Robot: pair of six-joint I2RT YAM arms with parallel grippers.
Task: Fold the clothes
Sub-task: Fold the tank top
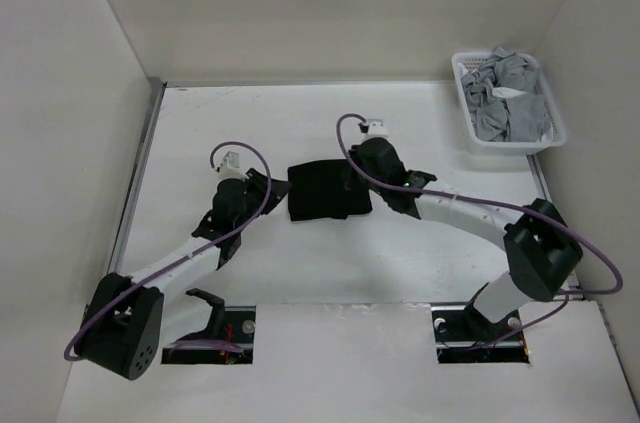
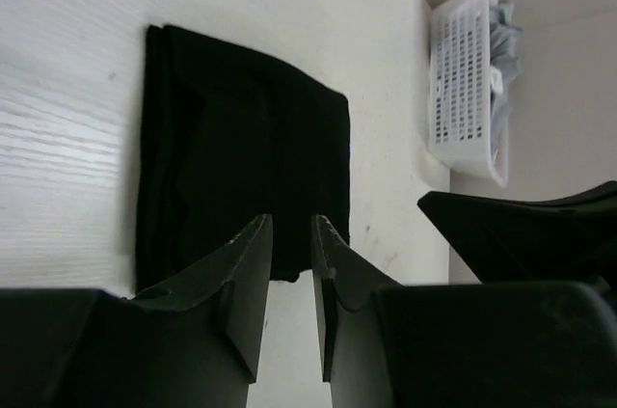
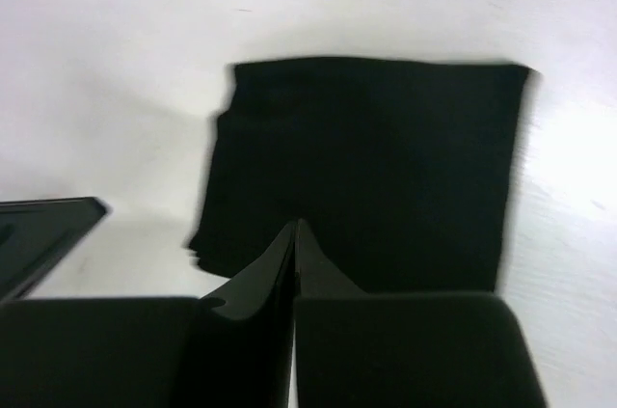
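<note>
black t-shirt [image 1: 328,191] lies mid-table [image 1: 400,253] as a compact folded rectangle, between the arms. left gripper [image 2: 291,225]: narrow gap, empty. right gripper [image 3: 296,230]: fingers pressed together, nothing pinched. folding looks essentially done; at most a final tidy remains.

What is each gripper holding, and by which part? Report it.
Left gripper: nothing; its jaws stand apart, empty, at the edge of the black T-shirt. Right gripper: shut over the T-shirt; whether it pinches fabric cannot be told.
</note>
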